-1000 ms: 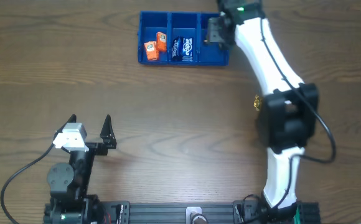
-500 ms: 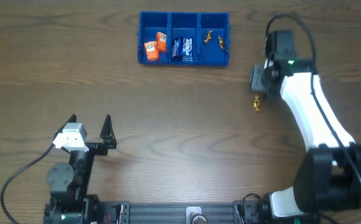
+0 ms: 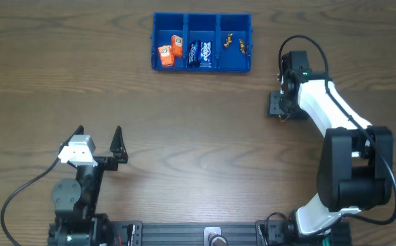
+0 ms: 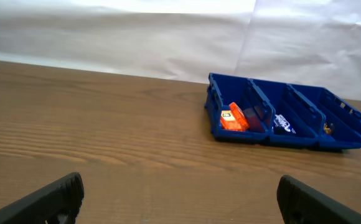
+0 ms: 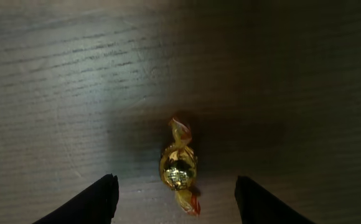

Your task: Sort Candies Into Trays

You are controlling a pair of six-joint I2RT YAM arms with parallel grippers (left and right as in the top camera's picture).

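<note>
The right tool (image 5: 174, 182) points straight down at the tabletop (image 3: 184, 137), its two fingers spread wide and holding nothing. A gold-wrapped candy (image 5: 179, 167) lies flat on the wood in the gap between them, apart from both fingers, its twisted ends running along the gap. In the top view this tool (image 3: 278, 107) sits toward 2 o'clock on the tabletop, at about 4 o'clock from the tray (image 3: 202, 68) and well apart from it. The right arm bends back from there to its base at about 5 o'clock.

The tray is blue, has three compartments side by side and rests at 12 o'clock on the tabletop. Its 9 o'clock compartment holds two orange boxes (image 3: 171, 49), close together. The middle compartment holds two dark blue packets (image 3: 203, 53). The 3 o'clock compartment holds two small gold candies (image 3: 235, 43), near each other.

The left tool (image 3: 99, 134) is at about 8 o'clock on the tabletop, just above its own base and far from the tray and from the other arm. Its fingers are also spread wide and grip nothing. In its wrist view the tool (image 4: 180, 198) faces across bare wood toward the tray (image 4: 267, 138), where one orange box (image 4: 234, 118) stands out in the nearest compartment.
</note>
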